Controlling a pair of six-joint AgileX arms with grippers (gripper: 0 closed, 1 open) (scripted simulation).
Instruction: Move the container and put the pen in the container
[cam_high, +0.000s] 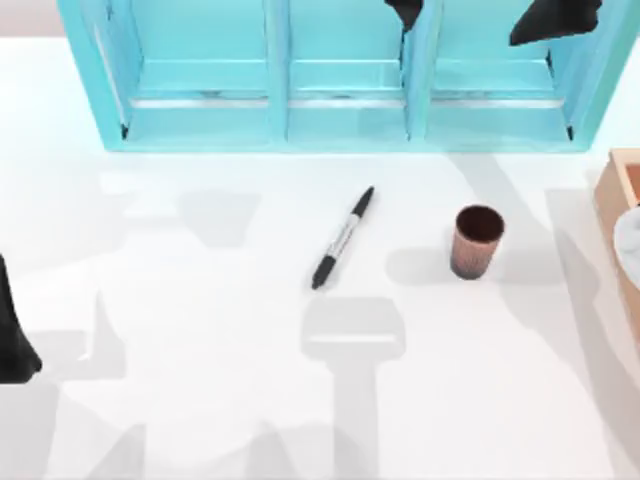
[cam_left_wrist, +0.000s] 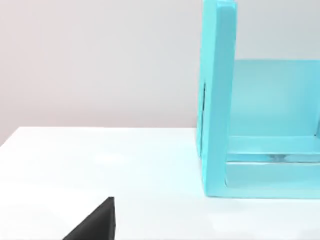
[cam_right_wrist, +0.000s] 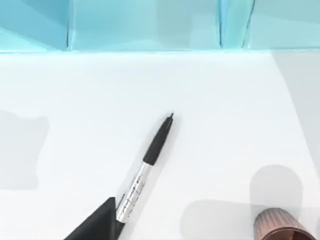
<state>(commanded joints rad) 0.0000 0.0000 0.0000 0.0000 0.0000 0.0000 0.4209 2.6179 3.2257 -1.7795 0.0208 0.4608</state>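
The pen (cam_high: 343, 238), a slim black marker with a grey-white label band, lies flat at the table's middle, slanting toward the shelf. To its right the container (cam_high: 477, 240), a small copper-brown cup with a dark inside, stands upright and apart from the pen. In the right wrist view the pen (cam_right_wrist: 145, 165) lies below the camera and the container (cam_right_wrist: 279, 227) sits at the frame's edge. A dark part of my right gripper (cam_right_wrist: 97, 225) only overlaps the pen's near end in that view. My right arm (cam_high: 555, 20) hangs high over the shelf. My left arm (cam_high: 12, 335) stays parked at the table's left edge.
A turquoise shelf unit (cam_high: 340, 110) spans the back of the table, and the left wrist view shows its end wall (cam_left_wrist: 217, 100). A tan wooden box (cam_high: 620, 195) stands at the right edge, close to the cup. White tabletop stretches in front of the pen.
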